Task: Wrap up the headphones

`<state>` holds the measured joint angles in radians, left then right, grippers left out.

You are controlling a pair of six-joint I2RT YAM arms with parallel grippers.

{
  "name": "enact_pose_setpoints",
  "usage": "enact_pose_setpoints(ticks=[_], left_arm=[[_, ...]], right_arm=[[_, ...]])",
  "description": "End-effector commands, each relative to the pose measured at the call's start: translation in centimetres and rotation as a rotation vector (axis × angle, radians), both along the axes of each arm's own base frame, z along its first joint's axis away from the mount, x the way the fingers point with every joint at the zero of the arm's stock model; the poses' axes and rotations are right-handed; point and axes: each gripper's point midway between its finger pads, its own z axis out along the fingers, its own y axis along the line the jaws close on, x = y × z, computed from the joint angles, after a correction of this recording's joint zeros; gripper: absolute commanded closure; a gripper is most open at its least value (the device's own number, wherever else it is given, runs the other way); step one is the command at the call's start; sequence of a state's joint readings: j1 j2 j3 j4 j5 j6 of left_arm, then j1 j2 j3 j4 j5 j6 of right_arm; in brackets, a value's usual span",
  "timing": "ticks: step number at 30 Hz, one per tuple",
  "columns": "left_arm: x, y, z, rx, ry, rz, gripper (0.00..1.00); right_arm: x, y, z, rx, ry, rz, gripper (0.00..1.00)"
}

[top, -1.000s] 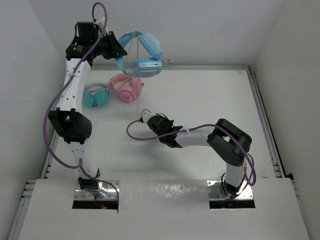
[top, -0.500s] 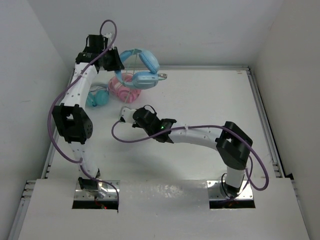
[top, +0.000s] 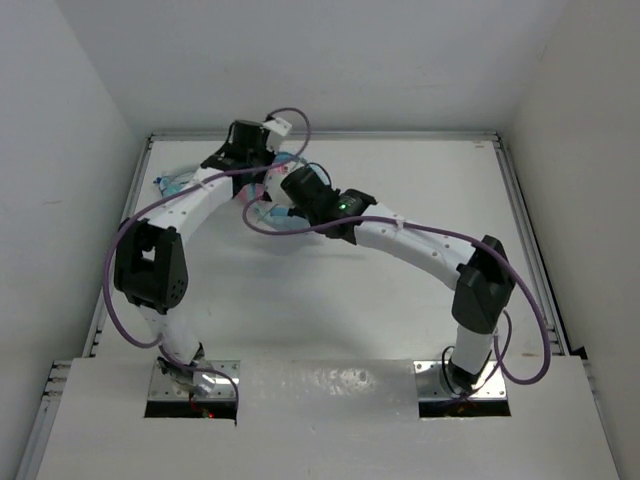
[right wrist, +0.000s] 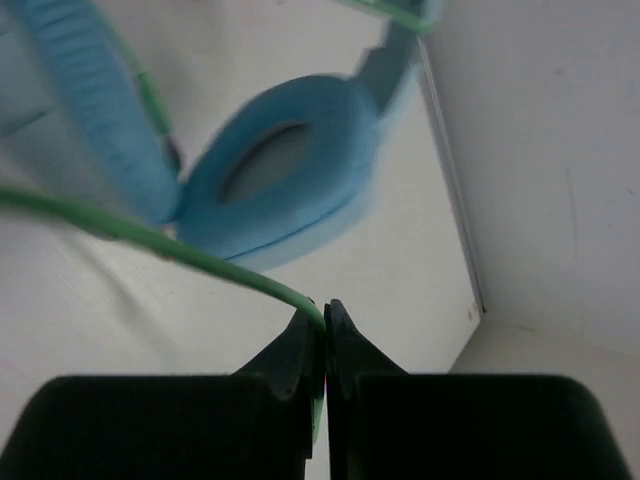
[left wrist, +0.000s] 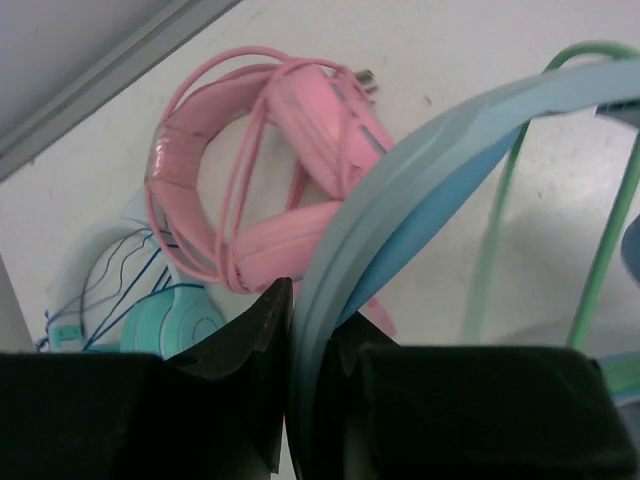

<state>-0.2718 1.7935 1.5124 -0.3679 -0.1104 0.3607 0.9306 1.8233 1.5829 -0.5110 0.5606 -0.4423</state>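
The light blue headphones (left wrist: 420,190) are gripped at the headband, with my left gripper (left wrist: 305,300) shut on it a hand's length above the table. Both padded earcups (right wrist: 290,165) and part of the headband (right wrist: 90,110) show in the right wrist view. The thin green cable (right wrist: 200,262) runs from the left into my right gripper (right wrist: 323,312), which is shut on it. From above, both arms meet at the back middle of the table and hide most of the headphones (top: 268,212).
Pink headphones (left wrist: 290,150) with their cable wound on lie right behind the blue headband. Teal headphones (left wrist: 170,320) lie left of them, near the table's left rail (top: 150,160). The side wall (right wrist: 540,150) stands close on the right.
My left arm has brought the blue headphones down from in front of the back wall to a hand's length above the table by the pink pair. My right gripper has swung up and back beside them with the cable.
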Motion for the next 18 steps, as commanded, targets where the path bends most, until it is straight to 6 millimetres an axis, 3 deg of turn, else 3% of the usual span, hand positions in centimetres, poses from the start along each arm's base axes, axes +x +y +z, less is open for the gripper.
enact_pose_setpoints(ticks=[1, 2, 8, 9, 12, 18], left_arm=[[0.8, -1.6, 6.7, 0.112, -0.267, -0.085, 1.0], [0.0, -1.9, 5.3, 0.131, -0.237, -0.105, 1.0], [-3.9, -4.2, 3.1, 0.082, -0.106, -0.219, 1.0], [-4.9, -4.5, 2.7, 0.058, -0.069, -0.246, 1.0], [-7.1, -5.9, 2.0, -0.01, 0.02, -0.326, 1.0], [-10.8, -8.9, 0.2, -0.081, 0.152, -0.475, 1.0]], right_arm=[[1.9, -2.3, 8.3, 0.115, -0.188, -0.087, 1.0], [2.3, -2.8, 8.5, 0.1, -0.206, -0.102, 1.0], [5.7, -7.5, 8.8, 0.117, -0.258, -0.215, 1.0], [6.7, -9.1, 8.9, 0.138, -0.262, -0.247, 1.0], [8.0, -11.0, 8.2, 0.278, -0.205, -0.281, 1.0], [10.4, -13.7, 9.4, 0.48, -0.176, -0.33, 1.0]])
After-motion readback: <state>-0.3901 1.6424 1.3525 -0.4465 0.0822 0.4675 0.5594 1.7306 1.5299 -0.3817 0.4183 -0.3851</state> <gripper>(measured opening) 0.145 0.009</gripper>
